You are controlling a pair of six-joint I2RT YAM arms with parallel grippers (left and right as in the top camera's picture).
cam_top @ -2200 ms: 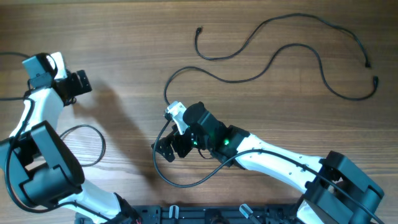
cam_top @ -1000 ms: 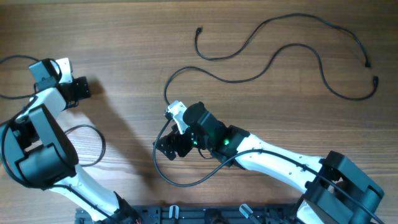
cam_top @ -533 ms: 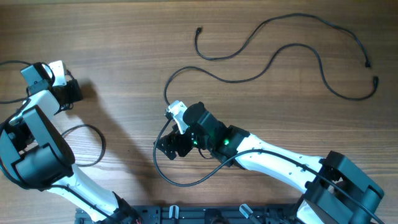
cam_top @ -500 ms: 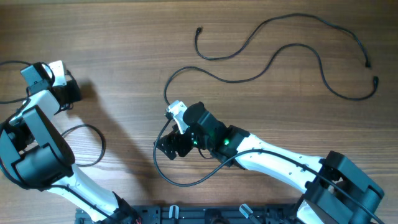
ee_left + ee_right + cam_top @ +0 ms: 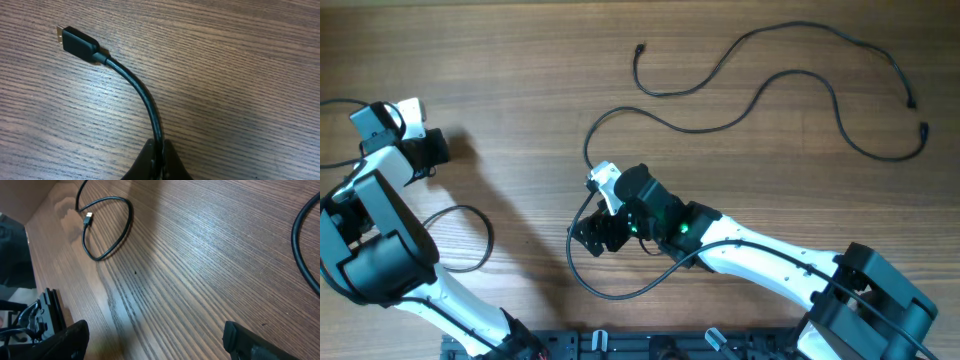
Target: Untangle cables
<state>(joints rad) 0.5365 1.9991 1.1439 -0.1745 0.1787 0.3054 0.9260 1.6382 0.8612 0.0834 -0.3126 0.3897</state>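
The wood-grain table (image 5: 520,60) fills every view, with only the arms and some thin black cords on it. At the far left the left gripper (image 5: 425,150) is pinched fully together on a short cable (image 5: 142,95). It grips a little way behind the plug (image 5: 77,42), so the stiff end arches out of the fingers and the gold-tipped plug sits on or just above the wood. Gripping close to the end like this probably lets the arm lead that end out and away from the other cords. A little further right, a looped cable (image 5: 130,216) rests on the table with a silvery plug (image 5: 88,217) showing at the loop's edge. I cannot tell whether it is the same cord that the left claw has. Next comes the right gripper (image 5: 590,236), low over the table, its jaws spread wide with nothing between them. A wavy cable (image 5: 800,72) runs from just beside it off to the right, and the wide stance suggests the claw is poised to take a cord, not carry one. Farthest right, toward the far edge, a long cable (image 5: 770,29) lies in its own curve. It is near the wavy one but does not cross it in the overhead view, so these two look separated. I judge that the sorting left to do lies around the left and middle cords.
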